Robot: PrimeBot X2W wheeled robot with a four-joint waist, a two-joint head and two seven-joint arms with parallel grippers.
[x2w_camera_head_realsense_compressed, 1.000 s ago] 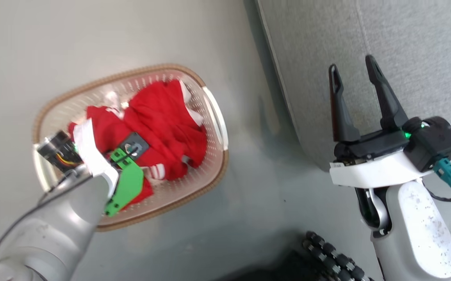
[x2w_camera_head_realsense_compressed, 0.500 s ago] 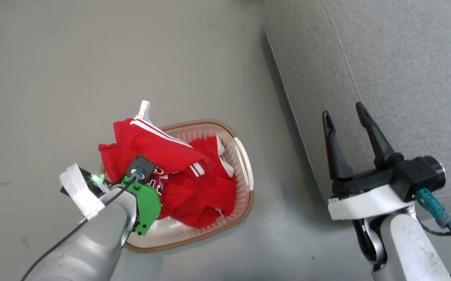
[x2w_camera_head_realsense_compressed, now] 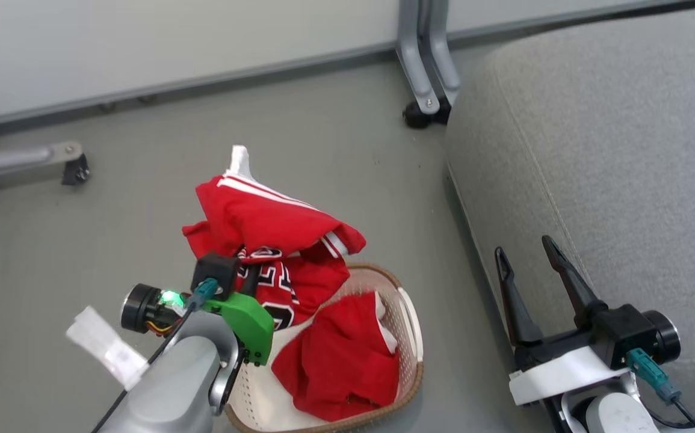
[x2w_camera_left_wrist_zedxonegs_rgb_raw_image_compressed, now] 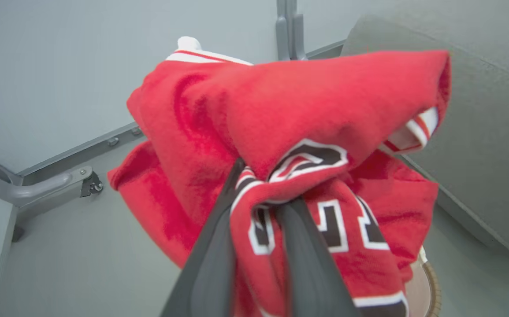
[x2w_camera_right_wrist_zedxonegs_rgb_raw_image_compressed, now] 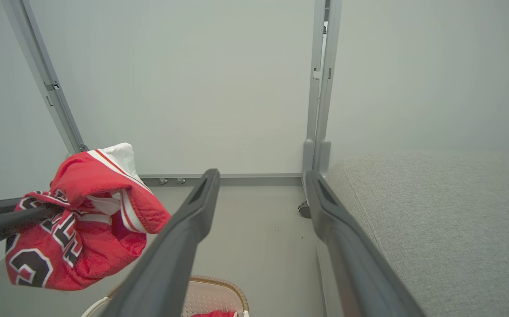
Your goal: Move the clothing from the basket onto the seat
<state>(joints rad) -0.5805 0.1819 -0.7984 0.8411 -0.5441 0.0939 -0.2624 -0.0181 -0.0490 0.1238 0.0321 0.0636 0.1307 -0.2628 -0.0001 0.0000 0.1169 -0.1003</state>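
Soft red garment with black-and-white lettering [x2w_camera_head_realsense_compressed: 263,222] hangs bunched above the cream perforated plastic basket [x2w_camera_head_realsense_compressed: 396,284], clamped between the closed jaws of the left gripper [x2w_camera_left_wrist_zedxonegs_rgb_raw_image_compressed: 261,189]. A second crumpled red garment [x2w_camera_head_realsense_compressed: 341,361] lies in the basket. Right gripper [x2w_camera_head_realsense_compressed: 523,248], jaws wide and empty, hovers beside the grey fabric seat cushion [x2w_camera_head_realsense_compressed: 612,150].

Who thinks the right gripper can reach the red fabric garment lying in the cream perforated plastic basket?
Probably yes: the right gripper is open beside the basket, and the red garment lies uncovered.

Grey floor [x2w_camera_head_realsense_compressed: 335,150], pale wall [x2w_camera_head_realsense_compressed: 172,42], grey metal legs [x2w_camera_head_realsense_compressed: 422,72]
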